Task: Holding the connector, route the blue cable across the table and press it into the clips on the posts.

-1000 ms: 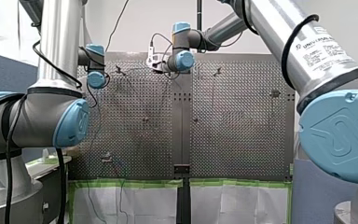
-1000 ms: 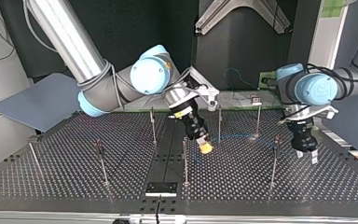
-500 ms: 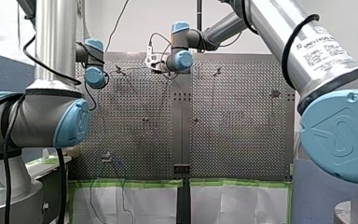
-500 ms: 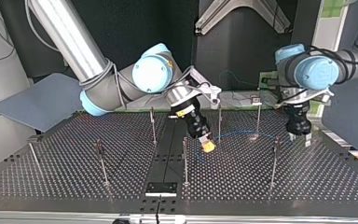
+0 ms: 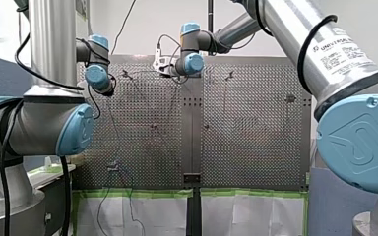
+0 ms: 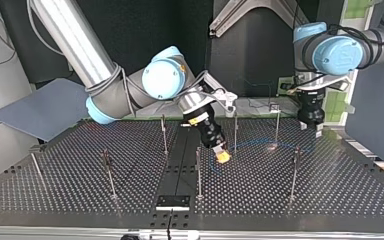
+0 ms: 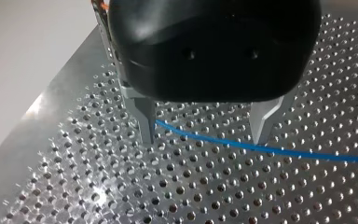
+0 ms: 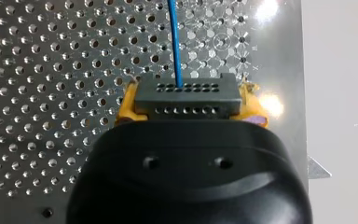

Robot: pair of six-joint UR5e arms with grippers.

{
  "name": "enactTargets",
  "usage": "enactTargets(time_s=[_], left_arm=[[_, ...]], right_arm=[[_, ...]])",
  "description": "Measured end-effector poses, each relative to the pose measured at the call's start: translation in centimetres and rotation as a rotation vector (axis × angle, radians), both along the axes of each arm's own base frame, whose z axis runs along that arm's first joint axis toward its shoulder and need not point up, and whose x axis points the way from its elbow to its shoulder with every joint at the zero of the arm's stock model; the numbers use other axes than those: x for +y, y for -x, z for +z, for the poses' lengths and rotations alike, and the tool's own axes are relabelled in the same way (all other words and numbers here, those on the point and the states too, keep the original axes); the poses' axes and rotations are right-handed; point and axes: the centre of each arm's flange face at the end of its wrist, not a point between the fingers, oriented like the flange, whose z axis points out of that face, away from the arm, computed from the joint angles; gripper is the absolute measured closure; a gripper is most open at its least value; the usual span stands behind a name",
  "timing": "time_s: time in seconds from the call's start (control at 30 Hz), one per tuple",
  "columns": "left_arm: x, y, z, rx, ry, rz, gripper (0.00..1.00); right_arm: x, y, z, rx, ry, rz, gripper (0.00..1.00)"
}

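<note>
though perhaps lower, cable (image 7: 214, 139) between fingers (image 7: 145, 117)

Robotics lab: perforated table (image 6: 70, 192), posts (image 6: 198, 175).

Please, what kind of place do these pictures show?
Probably a robotics laboratory test bench: a perforated metal table with thin posts fixed on it, and my right arm and my left arm reaching over it.

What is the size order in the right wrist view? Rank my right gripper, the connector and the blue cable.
1. Right gripper: by far the largest, though it is nearest the camera.
2. Connector: a wide block between the yellow pads.
3. Blue cable: long, but only a thin line.
</note>
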Motion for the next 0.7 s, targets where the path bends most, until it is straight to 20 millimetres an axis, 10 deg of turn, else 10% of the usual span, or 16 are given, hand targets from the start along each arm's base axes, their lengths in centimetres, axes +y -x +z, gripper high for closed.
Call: enactTargets(time_s=[0.7], left_arm=[[-3.5, 3.7, 7.1, -0.123, -0.062, -0.175, 0.0]], right_arm=[[-0.6, 0.4, 0.0, 0.0, -0.005, -0.026, 1.0]])
